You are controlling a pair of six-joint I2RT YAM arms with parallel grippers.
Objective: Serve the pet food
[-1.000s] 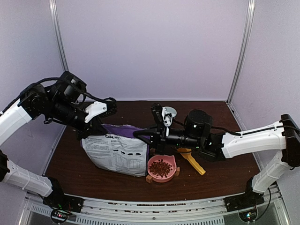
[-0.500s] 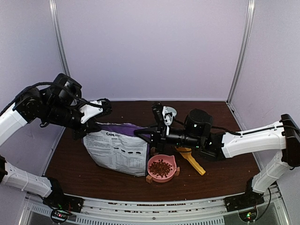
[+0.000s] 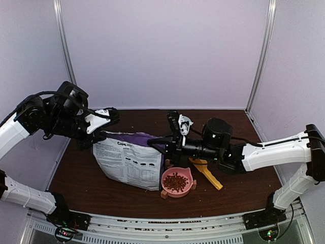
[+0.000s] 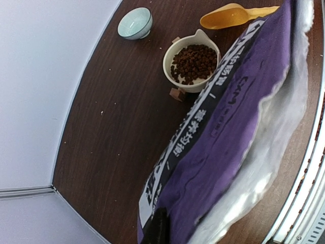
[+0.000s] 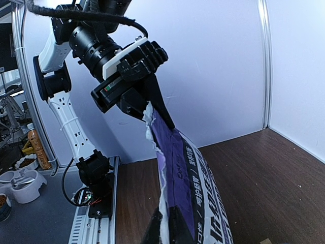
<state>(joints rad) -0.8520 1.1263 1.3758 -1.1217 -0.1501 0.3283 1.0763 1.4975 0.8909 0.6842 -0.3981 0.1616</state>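
Being held shut, the left gripper [image 5: 155, 113] was clamped on one top corner of the purple-and-white pet food bag [image 3: 129, 162], and the right gripper [image 3: 161, 145] was clamped on the other. The kibble [image 3: 176, 180] was heaped in the pink bowl [image 3: 189, 186] just beside the bag, near the yellow scoop [image 3: 208, 173].

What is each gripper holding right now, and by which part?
Both grip the purple-and-white bag by its top edge. The left gripper pinches one end of that edge and the right gripper pinches the other.
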